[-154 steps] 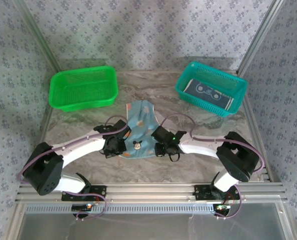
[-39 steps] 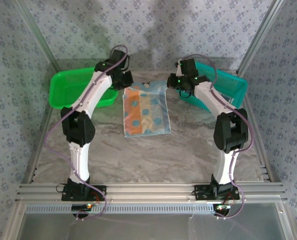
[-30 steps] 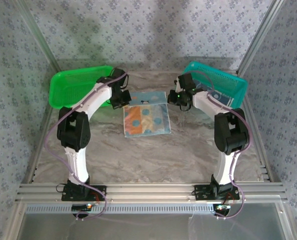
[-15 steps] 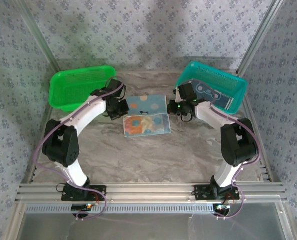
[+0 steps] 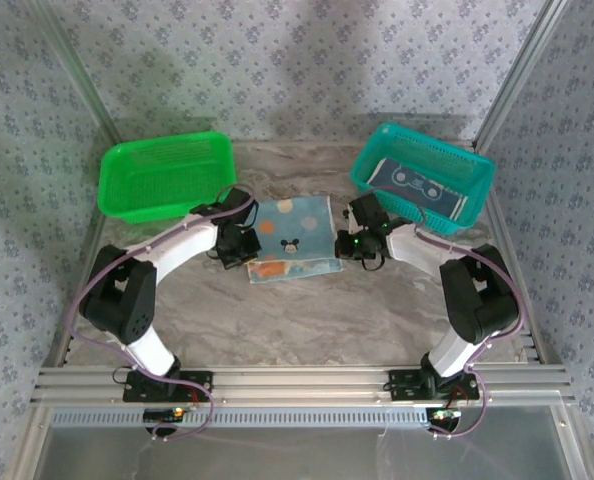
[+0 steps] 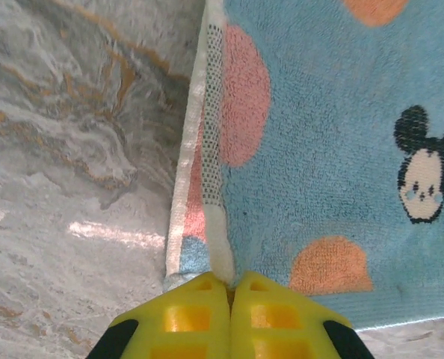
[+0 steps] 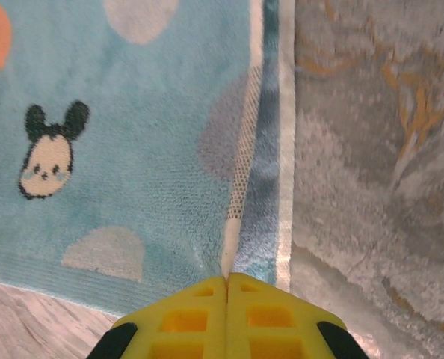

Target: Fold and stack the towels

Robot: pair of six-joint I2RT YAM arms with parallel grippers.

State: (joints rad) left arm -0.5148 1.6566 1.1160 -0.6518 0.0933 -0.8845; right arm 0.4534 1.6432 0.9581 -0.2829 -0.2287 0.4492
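1 dark cloth in teal basket; towel outside.

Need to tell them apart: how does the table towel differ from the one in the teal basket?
The table towel is light blue with orange patches; the basket towel is dark with a white print. The table towel is pinched by the left gripper and right gripper; the basket towel lies untouched. Both carry prints.
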